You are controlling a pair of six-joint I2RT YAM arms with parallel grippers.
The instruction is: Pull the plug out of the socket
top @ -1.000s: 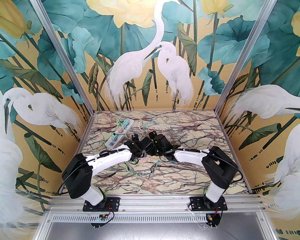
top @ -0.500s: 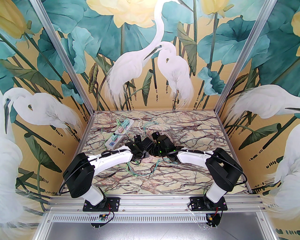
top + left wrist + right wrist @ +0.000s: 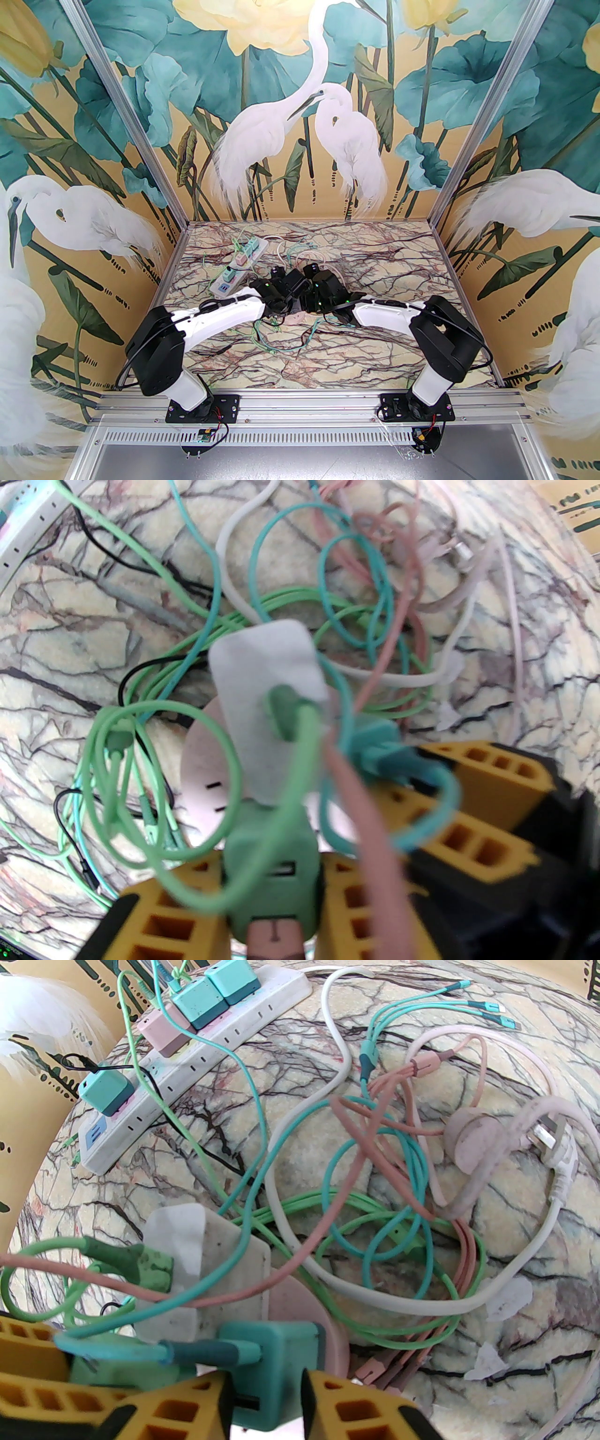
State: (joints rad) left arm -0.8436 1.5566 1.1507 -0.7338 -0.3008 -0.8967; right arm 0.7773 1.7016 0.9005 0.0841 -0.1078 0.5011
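A round pink socket (image 3: 205, 771) lies on the marbled table (image 3: 384, 281) under both wrists, its rim showing as the socket (image 3: 307, 1321) and the socket (image 3: 293, 319). A white adapter (image 3: 267, 686) with a green cable stands on it. My left gripper (image 3: 272, 897) is shut on a green plug (image 3: 272, 855) at the socket's near edge. My right gripper (image 3: 267, 1400) is shut on a teal plug (image 3: 274, 1358); the teal plug (image 3: 375, 745) sits beside the adapter. Whether either plug's pins are still seated is hidden. From above, the left gripper (image 3: 280, 313) and right gripper (image 3: 304, 310) nearly touch.
A white power strip (image 3: 197, 1063) with teal and pink chargers lies at the back left, also the power strip (image 3: 238, 268). Tangled green, teal, pink and white cables (image 3: 375, 1222) cover the table's centre. A loose pink plug (image 3: 471, 1140) and a white plug (image 3: 558, 1147) lie to the right.
Both wrists have drifted slightly to the right, still together over the socket. The right arm's elbow has moved a little to the right. Both grips hold.
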